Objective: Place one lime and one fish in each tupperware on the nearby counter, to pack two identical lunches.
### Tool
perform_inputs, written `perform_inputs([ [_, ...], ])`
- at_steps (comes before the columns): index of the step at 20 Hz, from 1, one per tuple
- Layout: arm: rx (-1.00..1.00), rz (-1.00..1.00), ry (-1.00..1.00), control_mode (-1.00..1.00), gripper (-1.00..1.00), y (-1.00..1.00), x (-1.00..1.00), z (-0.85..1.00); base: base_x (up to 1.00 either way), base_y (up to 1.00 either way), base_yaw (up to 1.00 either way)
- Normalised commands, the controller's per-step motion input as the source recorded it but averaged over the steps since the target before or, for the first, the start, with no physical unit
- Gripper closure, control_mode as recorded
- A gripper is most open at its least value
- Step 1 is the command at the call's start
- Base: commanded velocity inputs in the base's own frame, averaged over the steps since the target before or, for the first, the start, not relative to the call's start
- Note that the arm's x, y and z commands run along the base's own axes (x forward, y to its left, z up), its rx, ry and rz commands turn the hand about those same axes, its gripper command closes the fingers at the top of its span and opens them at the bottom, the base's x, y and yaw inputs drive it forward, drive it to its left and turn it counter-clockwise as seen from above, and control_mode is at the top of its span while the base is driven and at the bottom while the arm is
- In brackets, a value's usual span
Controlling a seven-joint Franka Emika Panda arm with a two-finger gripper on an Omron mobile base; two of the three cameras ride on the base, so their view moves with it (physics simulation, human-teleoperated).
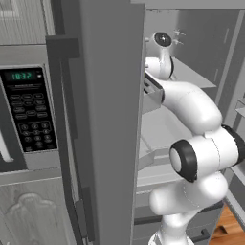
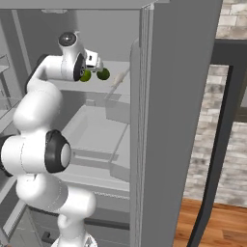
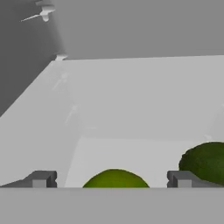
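Two-finger dark gripper [image 3: 112, 179]: fingers spread wide, nothing clamped; reaching into the open grey refrigerator compartment, over its pale grey shelf [image 3: 144, 100].

Nearer small round yellow-green lime [image 3: 115, 178]: lies on the shelf between the two fingertips [image 3: 41, 179], centred in the gap; whether either tip touches it cannot be told. In the right base view the same lime [image 2: 85, 75] sits partly hidden at the hand.

Second small round darker-green lime [image 3: 205, 161]: on the same shelf, just outside the right-hand fingertip in the hand view; seen in the right base view [image 2: 102, 74] just beside the hand, clear of it.

White Franka arm [image 1: 191, 110]: extends up and into the compartment past the tall grey open refrigerator door [image 1: 112, 119].

Black microwave keypad with green clock digits [image 1: 28, 110]: left of that door.
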Motion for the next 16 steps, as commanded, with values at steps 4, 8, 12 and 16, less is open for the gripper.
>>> perform_inputs([
  [4, 0.0, 0.0, 0.06, -1.0, -1.0, 0.06, 0.12, -0.16, 0.0, 0.0, 0.0],
  [8, 0.0, 0.0, 0.04, -1.0, -1.0, 0.17, 0.03, -0.15, 0.0, 0.0, 0.0],
  [12, 0.0, 0.0, -0.02, -1.0, -1.0, 0.0, -0.42, -0.04, 0.0, 0.0, 0.0],
  [16, 0.0, 0.0, -0.01, -1.0, -1.0, 0.0, -0.11, 0.0, 0.0, 0.0, 0.0],
])
